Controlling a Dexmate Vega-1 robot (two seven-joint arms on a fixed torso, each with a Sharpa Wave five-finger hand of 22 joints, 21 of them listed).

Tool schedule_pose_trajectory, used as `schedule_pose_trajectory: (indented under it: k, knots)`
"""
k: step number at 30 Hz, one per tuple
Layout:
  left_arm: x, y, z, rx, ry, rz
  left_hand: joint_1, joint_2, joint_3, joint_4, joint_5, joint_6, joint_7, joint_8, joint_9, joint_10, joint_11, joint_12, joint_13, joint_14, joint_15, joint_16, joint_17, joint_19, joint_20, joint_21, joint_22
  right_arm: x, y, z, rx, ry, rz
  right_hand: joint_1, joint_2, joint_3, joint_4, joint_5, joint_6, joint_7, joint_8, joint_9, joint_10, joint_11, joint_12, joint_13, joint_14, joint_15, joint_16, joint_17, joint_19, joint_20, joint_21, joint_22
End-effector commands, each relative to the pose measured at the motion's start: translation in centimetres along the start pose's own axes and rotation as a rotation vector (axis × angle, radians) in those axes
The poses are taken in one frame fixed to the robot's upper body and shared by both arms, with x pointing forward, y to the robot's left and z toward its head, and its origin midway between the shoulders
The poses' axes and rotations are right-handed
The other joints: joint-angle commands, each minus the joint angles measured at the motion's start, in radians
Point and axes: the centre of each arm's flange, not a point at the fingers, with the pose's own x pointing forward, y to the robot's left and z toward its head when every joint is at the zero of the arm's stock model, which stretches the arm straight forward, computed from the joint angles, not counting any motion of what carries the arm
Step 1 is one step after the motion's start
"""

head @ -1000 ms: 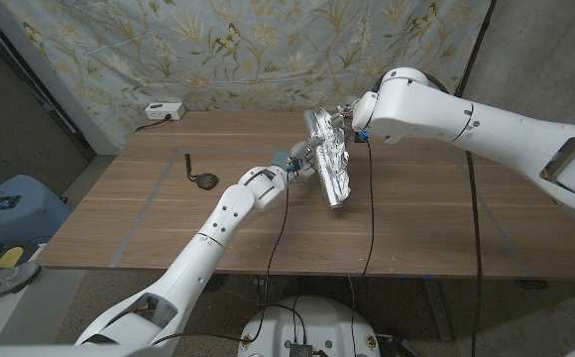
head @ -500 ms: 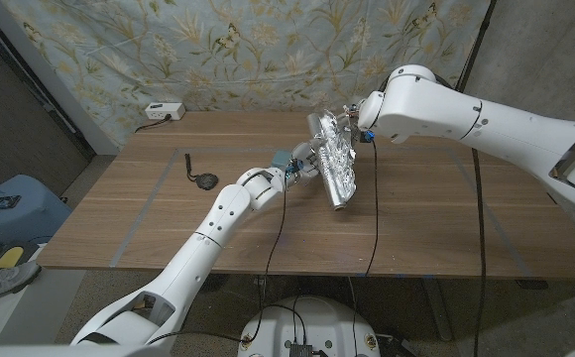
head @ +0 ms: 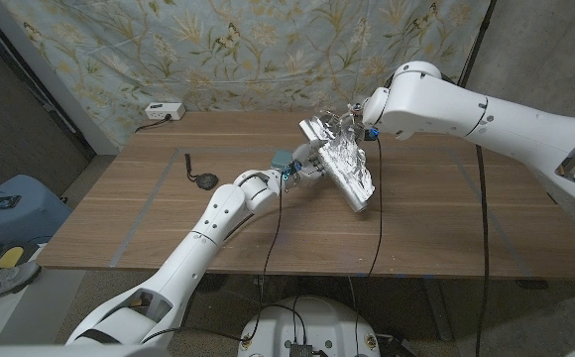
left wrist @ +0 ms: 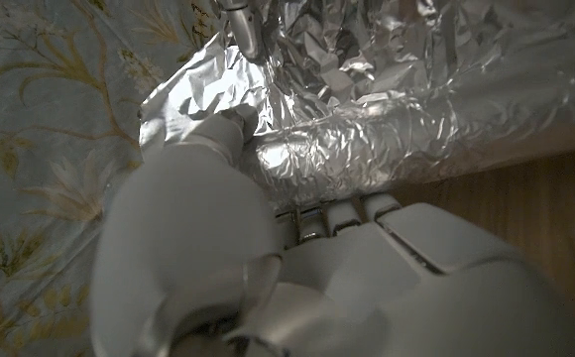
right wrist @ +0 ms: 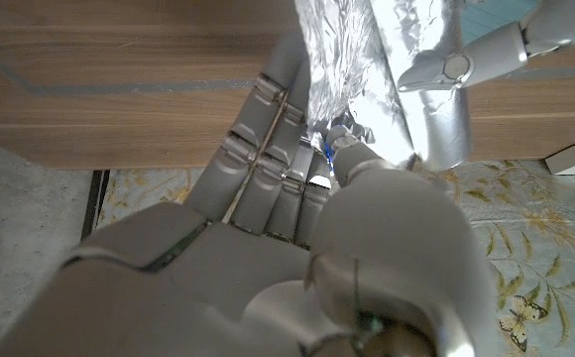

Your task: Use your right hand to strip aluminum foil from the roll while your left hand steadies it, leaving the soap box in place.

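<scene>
Your right hand (head: 352,127) pinches the crumpled foil sheet (head: 352,169) at upper centre of the head view; the sheet trails toward lower right. Your left hand (head: 302,167) grips the foil roll (left wrist: 367,149), just beside it, with the roll's long axis lying across the pull. No container's contents can be made out.

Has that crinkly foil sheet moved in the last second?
Yes. The foil sheet has swung rightward, away from the black object, its lower end farther right.

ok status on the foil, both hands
Left hand grips the foil roll. Right hand pinches the pulled foil sheet. Soap box beside left hand, clear of the foil.
</scene>
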Motion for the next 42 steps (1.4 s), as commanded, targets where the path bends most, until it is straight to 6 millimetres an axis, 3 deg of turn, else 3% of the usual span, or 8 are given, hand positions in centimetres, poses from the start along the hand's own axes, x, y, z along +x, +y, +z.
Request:
schedule_pose_trajectory:
  k: [1, 7, 10, 16, 25, 42]
  knots:
    - [0.2, 0.4, -0.3, -0.079, 0.055, -0.059, -0.010, 0.006, -0.005, -0.003, -0.009, -0.010, 0.003, 0.005, -0.008, 0.011, 0.000, -0.009, -0.006, 0.014, -0.005, 0.019, -0.003, 0.039, -0.006, 0.014, -0.001, 0.1, -0.1, 0.1, -0.016, 0.010, 0.008, 0.014, 0.001, 0.001, -0.002, -0.002, 0.010, 0.005, 0.004, 0.006, 0.008, -0.001, 0.012, 0.004, 0.012, -0.004, -0.002, 0.004, 0.006, -0.006, 0.012, 0.002]
    - [0.2, 0.4, -0.5, -0.102, 0.063, -0.037, -0.009, 0.018, 0.002, -0.011, -0.017, 0.014, 0.012, 0.020, -0.024, 0.062, -0.008, 0.006, -0.008, 0.050, -0.023, 0.039, -0.009, 0.076, -0.022, 0.029, -0.002, -0.1, -0.2, 0.2, -0.025, 0.012, 0.008, 0.018, 0.001, 0.000, 0.000, -0.002, 0.012, 0.002, 0.002, 0.006, 0.005, -0.002, 0.014, 0.007, 0.012, -0.003, -0.007, 0.007, 0.005, -0.007, 0.017, 0.002]
    - [0.3, 0.4, -0.7, -0.120, 0.072, -0.024, -0.012, 0.030, 0.008, -0.019, -0.027, 0.066, 0.010, 0.035, -0.041, 0.147, -0.037, 0.041, -0.005, 0.125, -0.071, 0.066, -0.020, 0.121, -0.043, 0.050, -0.003, -0.3, -0.3, 0.2, -0.035, 0.012, 0.006, 0.019, 0.001, 0.000, 0.002, -0.003, 0.011, 0.001, 0.001, 0.006, 0.006, -0.002, 0.013, 0.005, 0.012, -0.002, -0.009, 0.007, 0.003, -0.007, 0.019, 0.003]
    - [0.9, 0.5, -1.8, -0.236, 0.110, -0.056, -0.022, 0.037, 0.018, -0.021, -0.035, 0.140, -0.002, 0.052, -0.056, 0.209, -0.064, 0.066, -0.002, 0.190, -0.105, 0.082, -0.033, 0.161, -0.064, 0.066, -0.006, -0.6, -0.6, 0.7, -0.070, 0.016, 0.007, 0.023, 0.000, -0.002, 0.004, -0.003, 0.013, 0.000, -0.001, 0.007, 0.004, 0.000, 0.014, 0.005, 0.016, 0.000, -0.011, 0.012, 0.002, -0.006, 0.024, 0.003]
    - [1.9, 1.7, -3.8, -0.422, 0.208, -0.071, -0.042, 0.046, 0.021, -0.011, -0.040, 0.173, -0.008, 0.055, -0.063, 0.225, -0.069, 0.076, 0.001, 0.213, -0.117, 0.084, -0.037, 0.185, -0.077, 0.075, -0.007, -0.2, -0.7, 1.2, -0.133, 0.051, 0.053, 0.026, 0.000, -0.003, 0.007, -0.003, 0.011, 0.000, -0.004, 0.009, 0.005, -0.003, 0.015, 0.004, 0.016, -0.002, -0.017, 0.017, -0.002, -0.007, 0.030, 0.003]
    - [2.0, 1.3, -3.3, -0.354, 0.204, -0.089, -0.053, 0.054, 0.031, -0.013, -0.044, 0.183, -0.016, 0.049, -0.069, 0.223, -0.074, 0.079, 0.004, 0.214, -0.116, 0.076, -0.043, 0.183, -0.077, 0.073, -0.008, 0.5, -1.0, 0.8, -0.132, 0.060, 0.079, 0.032, 0.000, -0.007, 0.011, -0.004, 0.012, -0.001, -0.009, 0.010, 0.002, -0.003, 0.016, 0.003, 0.019, 0.000, -0.026, 0.025, -0.006, -0.007, 0.043, 0.003]
